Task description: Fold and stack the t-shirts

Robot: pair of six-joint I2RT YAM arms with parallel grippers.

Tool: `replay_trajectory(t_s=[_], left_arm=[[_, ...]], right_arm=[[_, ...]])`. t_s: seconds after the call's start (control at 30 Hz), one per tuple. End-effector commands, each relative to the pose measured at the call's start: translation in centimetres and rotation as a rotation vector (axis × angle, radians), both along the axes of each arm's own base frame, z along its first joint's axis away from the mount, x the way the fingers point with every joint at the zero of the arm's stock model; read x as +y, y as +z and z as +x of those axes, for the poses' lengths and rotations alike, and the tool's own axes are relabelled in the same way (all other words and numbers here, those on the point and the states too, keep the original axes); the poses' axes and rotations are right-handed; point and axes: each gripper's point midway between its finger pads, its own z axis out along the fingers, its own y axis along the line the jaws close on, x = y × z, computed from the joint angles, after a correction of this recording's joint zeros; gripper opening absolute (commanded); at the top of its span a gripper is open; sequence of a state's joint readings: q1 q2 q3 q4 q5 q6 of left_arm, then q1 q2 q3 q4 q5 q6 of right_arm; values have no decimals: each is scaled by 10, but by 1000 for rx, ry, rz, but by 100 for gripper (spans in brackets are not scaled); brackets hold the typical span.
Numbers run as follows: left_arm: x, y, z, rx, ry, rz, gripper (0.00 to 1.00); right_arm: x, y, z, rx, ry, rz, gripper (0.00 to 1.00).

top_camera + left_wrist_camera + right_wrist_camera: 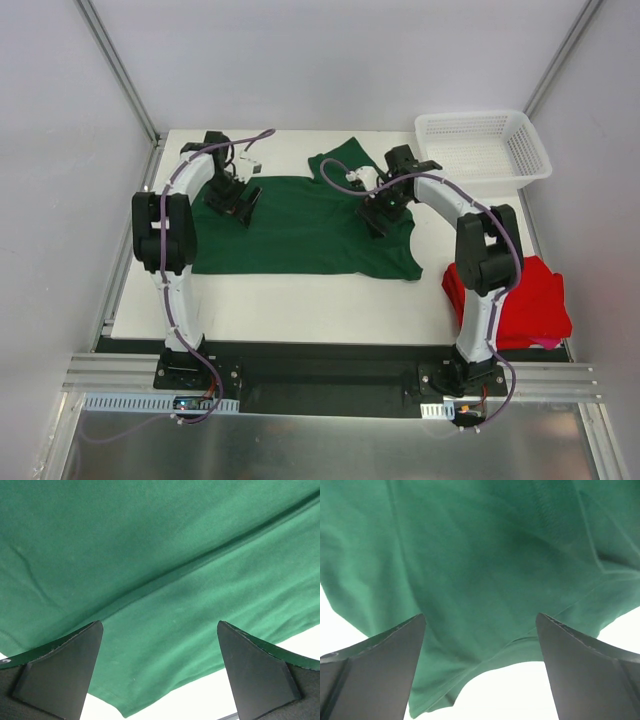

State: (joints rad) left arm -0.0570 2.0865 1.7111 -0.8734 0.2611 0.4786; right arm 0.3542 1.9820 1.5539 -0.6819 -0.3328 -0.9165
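The dark green t-shirt (300, 225) lies spread on the white table, one sleeve sticking out at the back. It fills the left wrist view (165, 570) and the right wrist view (480, 555). My left gripper (238, 203) is open just above the shirt's far left edge, with cloth between its fingers. My right gripper (378, 215) is open above the shirt's far right part, near the sleeve. The bright red t-shirt (520, 300) lies folded at the table's near right corner, beside the right arm.
A white plastic mesh basket (482, 147) stands at the back right corner. White table (300, 300) shows in front of the green shirt. Grey walls enclose the table on three sides.
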Motion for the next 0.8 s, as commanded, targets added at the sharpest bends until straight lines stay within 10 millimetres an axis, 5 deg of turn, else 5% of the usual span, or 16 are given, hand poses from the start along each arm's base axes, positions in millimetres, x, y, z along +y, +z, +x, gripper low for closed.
replay_trajectory(t_s=[0.0,0.37,0.77], left_arm=[[2,-4,6,13,-21,-1,99],[11,-8,17,-1,-40,36,99],[19,-9,-13,15,-77,65,99]], right_arm=[[-1,-11,26,-82,55,-47,96],[-12,-15,61,-70,33,-104,96],[-39,-28,-3,12,100,-166,96]])
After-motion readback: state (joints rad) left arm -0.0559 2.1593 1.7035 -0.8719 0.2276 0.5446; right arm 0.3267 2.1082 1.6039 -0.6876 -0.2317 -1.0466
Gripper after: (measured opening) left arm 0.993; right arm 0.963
